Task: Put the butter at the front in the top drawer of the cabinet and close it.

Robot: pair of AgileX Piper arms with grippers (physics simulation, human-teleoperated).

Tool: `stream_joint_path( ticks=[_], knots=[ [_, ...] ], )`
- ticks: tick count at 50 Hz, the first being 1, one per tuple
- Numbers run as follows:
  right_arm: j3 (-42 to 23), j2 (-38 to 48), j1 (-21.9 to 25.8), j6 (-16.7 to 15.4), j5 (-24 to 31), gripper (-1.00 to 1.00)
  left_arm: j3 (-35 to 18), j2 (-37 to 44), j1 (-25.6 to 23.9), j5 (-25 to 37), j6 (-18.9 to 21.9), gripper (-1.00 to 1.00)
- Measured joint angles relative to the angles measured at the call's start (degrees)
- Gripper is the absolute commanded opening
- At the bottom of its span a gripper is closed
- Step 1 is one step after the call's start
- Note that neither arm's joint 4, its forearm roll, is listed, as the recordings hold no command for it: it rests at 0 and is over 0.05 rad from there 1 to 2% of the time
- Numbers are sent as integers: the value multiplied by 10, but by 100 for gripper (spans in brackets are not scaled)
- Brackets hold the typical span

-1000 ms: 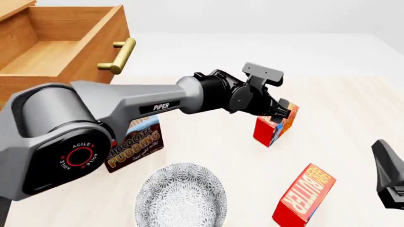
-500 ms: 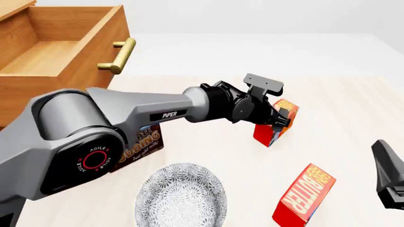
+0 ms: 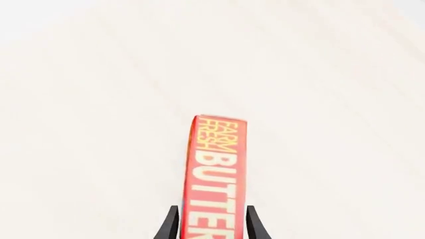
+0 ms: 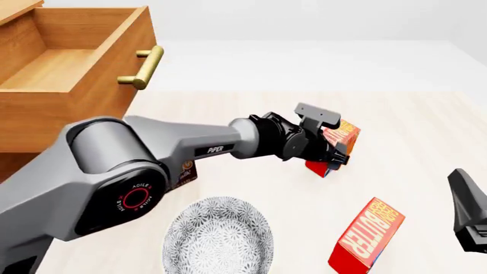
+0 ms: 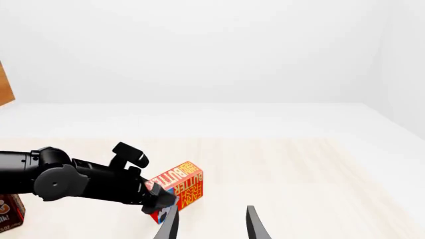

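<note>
The left pincer (image 4: 336, 155) holds the butter (image 4: 337, 140), a small red rectangular carton with yellow letters, between its narrow black fingers (image 3: 170, 225).

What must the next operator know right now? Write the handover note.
Left gripper: fingers either side of the farther butter carton, which is on the table; a firm grip can't be confirmed.
Right gripper: open, empty.
Second butter carton: lying flat, nearer the camera, untouched.
Top drawer: pulled open, nothing visible inside.
Done: drawer open, carton reached.
Left: lift the carton, place it in the drawer, push the drawer shut.
</note>
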Motion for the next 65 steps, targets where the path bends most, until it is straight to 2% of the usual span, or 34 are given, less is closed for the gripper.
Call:
stream_joint_path(
  ticks=[22,23,31,41,65],
  knots=[
    [0,0,0,0,0,100,-20,35,-2,-6,-23,100],
    [0,0,0,0,0,100,-20,36,-2,-6,-24,-100],
    [0,0,0,0,0,100,-16,33,-1,-8,-32,-100],
    [-1,0,0,0,0,100,15,7,-5,-11,-27,-100],
    [-1,0,0,0,0,100,125,-149,-11,-9,-15,-100]
  ],
)
